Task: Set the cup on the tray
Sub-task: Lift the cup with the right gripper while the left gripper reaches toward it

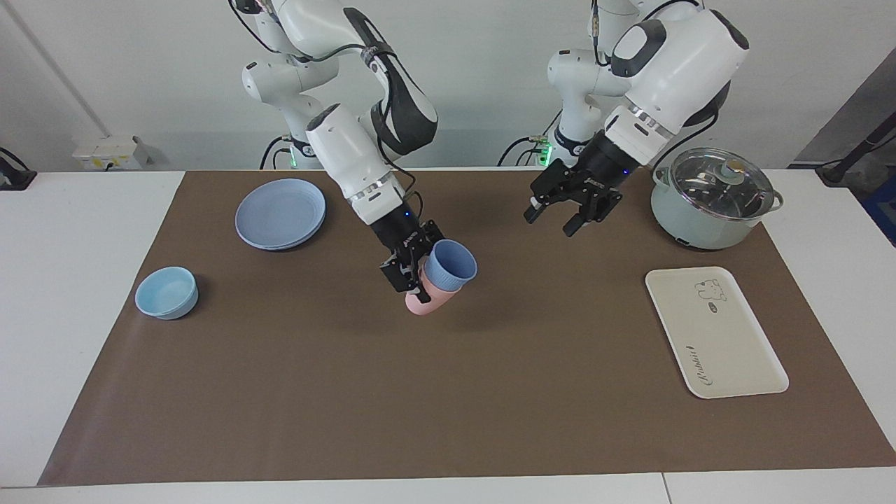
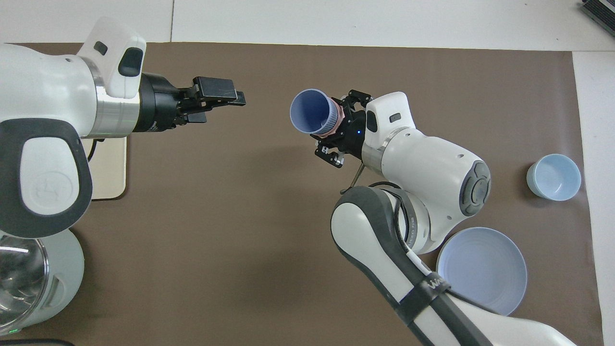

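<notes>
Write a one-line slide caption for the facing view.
Right gripper holds the nested blue cup and pink cup aloft mid-table; left gripper waits open; tray bare.

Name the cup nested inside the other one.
The blue cup: it sits in the pink cup, which the right gripper holds tilted above the mat.

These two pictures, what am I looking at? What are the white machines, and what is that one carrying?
They are two robot arms, photographed once from across the table and once from above. The right gripper holds two nested cups tilted in the air over the brown mat: the blue cup sits inside a pink cup. The left gripper hangs open and holds nothing. On the table lie a cream tray, a lidded pot, a blue plate and a small bowl.
</notes>
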`<state>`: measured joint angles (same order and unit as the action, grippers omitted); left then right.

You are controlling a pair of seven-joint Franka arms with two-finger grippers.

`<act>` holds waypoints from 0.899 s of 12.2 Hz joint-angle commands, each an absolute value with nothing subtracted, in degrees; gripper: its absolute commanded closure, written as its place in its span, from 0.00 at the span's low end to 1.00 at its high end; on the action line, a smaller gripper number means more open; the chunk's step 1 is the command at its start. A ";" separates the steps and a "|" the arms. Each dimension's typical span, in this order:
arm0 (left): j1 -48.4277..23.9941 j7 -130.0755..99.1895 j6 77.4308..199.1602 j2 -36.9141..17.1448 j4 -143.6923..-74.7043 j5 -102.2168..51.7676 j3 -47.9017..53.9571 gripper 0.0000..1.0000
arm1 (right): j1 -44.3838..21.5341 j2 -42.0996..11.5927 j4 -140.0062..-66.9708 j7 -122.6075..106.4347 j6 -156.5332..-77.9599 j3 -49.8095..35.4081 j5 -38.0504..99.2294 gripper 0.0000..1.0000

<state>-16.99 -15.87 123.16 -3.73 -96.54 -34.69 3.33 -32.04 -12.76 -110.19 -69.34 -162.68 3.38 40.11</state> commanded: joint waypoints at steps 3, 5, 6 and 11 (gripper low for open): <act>-23.02 -16.70 136.03 -7.46 -99.31 -41.74 2.64 0.00 | -32.26 -12.48 -105.92 -54.61 -154.88 3.87 23.34 1.00; -23.38 -16.26 138.42 -8.87 -99.23 -43.15 2.64 0.00 | -32.17 -12.48 -104.86 -47.93 -153.02 3.78 15.33 1.00; -23.38 -16.17 138.34 -9.05 -99.32 -43.15 2.64 0.01 | -32.08 -12.48 -104.77 -47.20 -153.02 3.69 13.81 1.00; -24.60 -14.50 137.55 -8.18 -102.03 -43.15 2.64 0.16 | -32.17 -12.48 -103.97 -47.11 -151.52 3.69 13.45 1.00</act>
<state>-23.10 -15.92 137.14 -9.79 -99.15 -41.80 3.39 -32.12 -12.73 -105.01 -48.88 -153.14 3.43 15.47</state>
